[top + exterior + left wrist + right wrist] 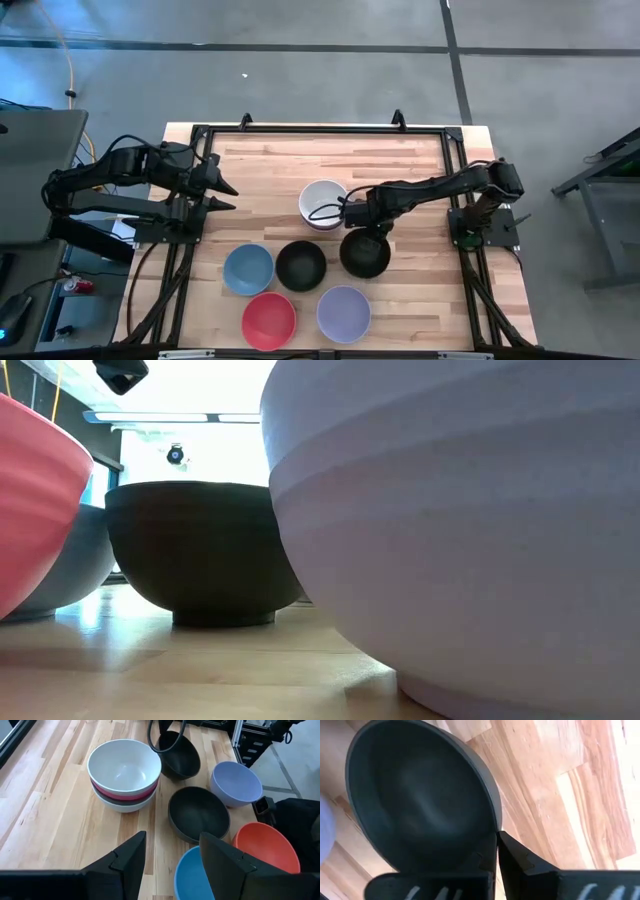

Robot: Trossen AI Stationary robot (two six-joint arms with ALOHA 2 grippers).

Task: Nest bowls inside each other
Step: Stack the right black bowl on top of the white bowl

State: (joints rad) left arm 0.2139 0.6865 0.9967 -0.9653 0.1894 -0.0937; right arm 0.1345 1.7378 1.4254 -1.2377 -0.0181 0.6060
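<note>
a: black bowl [364, 254] hangs tilted in the right hand [350, 212], pinched at its rim, above the tabletop [260, 170].

b: where does it go?

a: likely the white-topped stack [322, 203], at about ten o'clock from it and just beside. the right hand is nearer; the left hand [170, 855] waits at nine o'clock, fingers part open.

b: anything hidden?

a: in the stack only white, magenta and white rims show. the low view is blocked by the lavender bowl [450, 520].
</note>
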